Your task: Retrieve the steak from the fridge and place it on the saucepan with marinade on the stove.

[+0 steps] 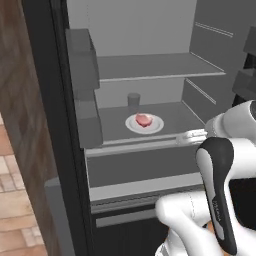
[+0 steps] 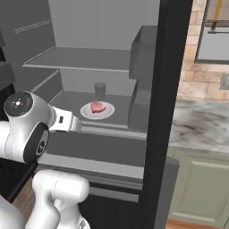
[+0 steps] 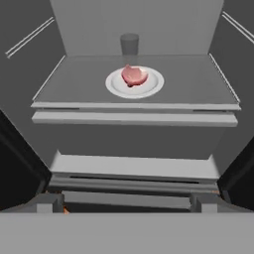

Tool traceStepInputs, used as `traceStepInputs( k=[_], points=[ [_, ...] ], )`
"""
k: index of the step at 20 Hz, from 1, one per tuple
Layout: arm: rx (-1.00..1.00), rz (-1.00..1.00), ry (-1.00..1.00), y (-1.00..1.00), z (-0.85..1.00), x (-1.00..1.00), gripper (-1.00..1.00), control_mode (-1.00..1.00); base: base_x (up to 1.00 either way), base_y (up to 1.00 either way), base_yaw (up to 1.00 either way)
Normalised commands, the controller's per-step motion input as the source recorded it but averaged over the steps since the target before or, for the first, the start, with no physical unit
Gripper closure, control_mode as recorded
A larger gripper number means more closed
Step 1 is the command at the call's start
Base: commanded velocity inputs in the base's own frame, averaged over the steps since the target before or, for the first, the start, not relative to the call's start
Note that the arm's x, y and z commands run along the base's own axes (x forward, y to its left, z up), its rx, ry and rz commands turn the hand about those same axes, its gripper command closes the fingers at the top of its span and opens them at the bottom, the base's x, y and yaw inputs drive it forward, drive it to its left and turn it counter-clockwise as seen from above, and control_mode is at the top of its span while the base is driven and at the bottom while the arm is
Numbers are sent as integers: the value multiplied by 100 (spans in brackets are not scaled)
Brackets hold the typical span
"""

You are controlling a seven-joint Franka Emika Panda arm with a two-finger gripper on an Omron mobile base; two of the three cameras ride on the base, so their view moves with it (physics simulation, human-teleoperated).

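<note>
On grey fridge [image 1: 150,65] shelf: lumpy pink steak [image 3: 134,75], round white plate [image 3: 149,88].

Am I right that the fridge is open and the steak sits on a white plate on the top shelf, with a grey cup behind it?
Not quite. In the left base view the steak on its white plate sits on the lower shelf, not the top one. The fridge is open, and the grey cup does stand behind it.
</note>
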Motion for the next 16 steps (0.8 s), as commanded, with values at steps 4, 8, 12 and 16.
traceStepInputs(
  k=[4, 8, 12, 16],
  points=[
    [0, 0, 0, 0, 0, 0, -100, 100, 91, 0, 0],
    [0, 0, 0, 0, 0, 0, -100, 100, 97, 0, 0],
    [0, 0, 0, 0, 0, 0, -100, 100, 97, 0, 0],
    [0, 0, 0, 0, 0, 0, -100, 100, 77, 0, 0]
  ],
)
